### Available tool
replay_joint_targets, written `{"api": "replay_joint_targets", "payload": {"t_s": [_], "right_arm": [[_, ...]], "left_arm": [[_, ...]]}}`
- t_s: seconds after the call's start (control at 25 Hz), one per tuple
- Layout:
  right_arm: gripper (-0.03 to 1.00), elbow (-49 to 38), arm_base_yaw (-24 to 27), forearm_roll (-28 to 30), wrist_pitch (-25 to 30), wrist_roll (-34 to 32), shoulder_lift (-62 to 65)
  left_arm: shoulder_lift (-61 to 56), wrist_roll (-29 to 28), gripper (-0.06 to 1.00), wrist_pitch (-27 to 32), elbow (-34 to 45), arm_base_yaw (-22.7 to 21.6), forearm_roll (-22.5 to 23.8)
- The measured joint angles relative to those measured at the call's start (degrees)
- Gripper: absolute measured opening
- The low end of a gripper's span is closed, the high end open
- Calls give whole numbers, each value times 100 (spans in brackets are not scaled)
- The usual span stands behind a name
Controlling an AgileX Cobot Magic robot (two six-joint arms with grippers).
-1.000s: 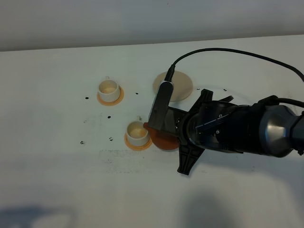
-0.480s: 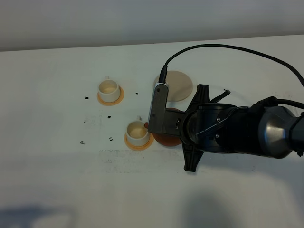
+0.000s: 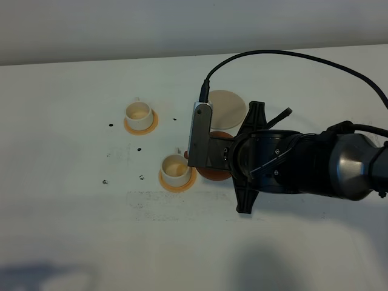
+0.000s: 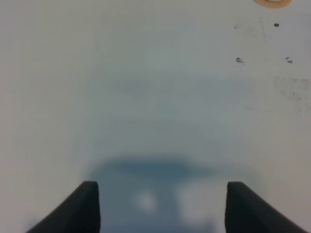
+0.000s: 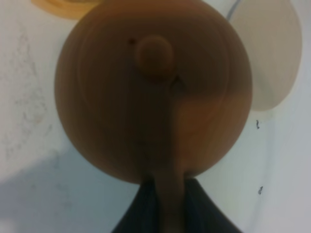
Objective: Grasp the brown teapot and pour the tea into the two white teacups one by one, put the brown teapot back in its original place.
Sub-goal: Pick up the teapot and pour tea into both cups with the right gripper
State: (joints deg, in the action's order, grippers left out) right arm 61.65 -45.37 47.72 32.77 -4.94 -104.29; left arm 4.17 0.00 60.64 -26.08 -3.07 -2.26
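Note:
The brown teapot (image 5: 154, 92) fills the right wrist view, lid knob in view and tilted toward the near cup. My right gripper (image 5: 167, 206) is shut on its loop handle. In the high view only the teapot's edge (image 3: 213, 174) shows under my right arm (image 3: 279, 167), just right of the near white teacup (image 3: 174, 167) on its orange coaster (image 3: 177, 183). The far teacup (image 3: 138, 112) stands on its coaster (image 3: 149, 125) at the back left. The cream saucer (image 3: 227, 106) lies bare behind the teapot and also shows in the right wrist view (image 5: 272, 53). My left gripper (image 4: 163, 208) is open over bare table.
The white tabletop (image 3: 73, 200) carries small dark specks (image 3: 140, 177) around the cups. The right arm's black cable (image 3: 291, 56) arcs over the back of the table. An orange coaster edge (image 4: 272, 2) shows at the far edge of the left wrist view.
The right wrist has kept turning and the teapot is still tilted at the near cup, shifting slightly away from the cup toward the saucer.

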Motion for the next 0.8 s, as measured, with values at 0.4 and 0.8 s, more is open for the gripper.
{"api": "replay_joint_targets", "payload": {"t_s": [0.4,0.8], "right_arm": [[11,0,0,184,4,203,0],[11,87,0,496,0,553,0]], "left_arm": [[0,0,55,0,0,0,0],[0,0,55,0,0,0,0]]}}
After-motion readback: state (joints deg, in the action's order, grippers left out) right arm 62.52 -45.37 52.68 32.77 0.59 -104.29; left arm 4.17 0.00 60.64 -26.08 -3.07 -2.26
